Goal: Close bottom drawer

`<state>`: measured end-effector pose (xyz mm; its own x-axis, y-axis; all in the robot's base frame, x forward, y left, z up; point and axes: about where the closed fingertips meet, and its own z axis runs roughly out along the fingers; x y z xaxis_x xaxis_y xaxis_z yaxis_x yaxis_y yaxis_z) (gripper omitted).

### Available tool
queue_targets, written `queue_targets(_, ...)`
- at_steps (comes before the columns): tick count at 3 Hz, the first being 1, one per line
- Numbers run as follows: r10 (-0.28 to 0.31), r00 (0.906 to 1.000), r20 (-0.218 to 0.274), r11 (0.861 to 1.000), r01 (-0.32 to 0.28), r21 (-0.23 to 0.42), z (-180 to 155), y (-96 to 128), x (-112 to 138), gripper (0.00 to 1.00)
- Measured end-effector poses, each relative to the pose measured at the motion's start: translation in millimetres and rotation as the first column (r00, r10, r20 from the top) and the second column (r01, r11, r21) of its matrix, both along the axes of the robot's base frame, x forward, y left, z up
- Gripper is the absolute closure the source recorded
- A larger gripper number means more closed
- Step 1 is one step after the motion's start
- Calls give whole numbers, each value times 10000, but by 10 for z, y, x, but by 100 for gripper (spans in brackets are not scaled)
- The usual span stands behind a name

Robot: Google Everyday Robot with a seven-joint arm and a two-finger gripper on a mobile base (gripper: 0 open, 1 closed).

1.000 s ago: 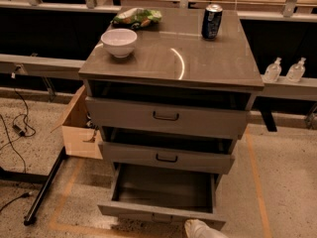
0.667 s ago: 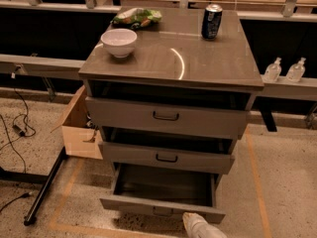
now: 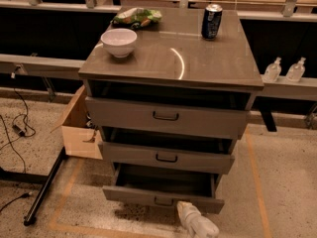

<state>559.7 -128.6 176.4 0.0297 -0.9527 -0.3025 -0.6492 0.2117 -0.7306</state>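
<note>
The grey wood-grain cabinet has three drawers. The bottom drawer is pulled partly out; its inside looks dark and empty, and its small dark bar handle faces me. The top drawer and middle drawer also stand slightly out. My white gripper is low at the bottom edge of the view, just in front of and to the right of the bottom drawer's handle, close to or touching the front.
On the cabinet top are a white bowl, a dark soda can and a green snack bag. An open cardboard box sits on the floor to the left, with a black pole and cables. Two bottles stand at the right.
The bottom drawer has slid in towards the cabinet, showing less of its inside. My gripper has moved forward and up against its front.
</note>
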Motion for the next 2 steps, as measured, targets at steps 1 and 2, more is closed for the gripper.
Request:
queue_targets(1, 31, 9991, 414, 9999, -26, -120, 12, 60, 255, 100)
queue_targets(2, 15, 9977, 679, 9995, 7, -321, 36, 39, 500, 100)
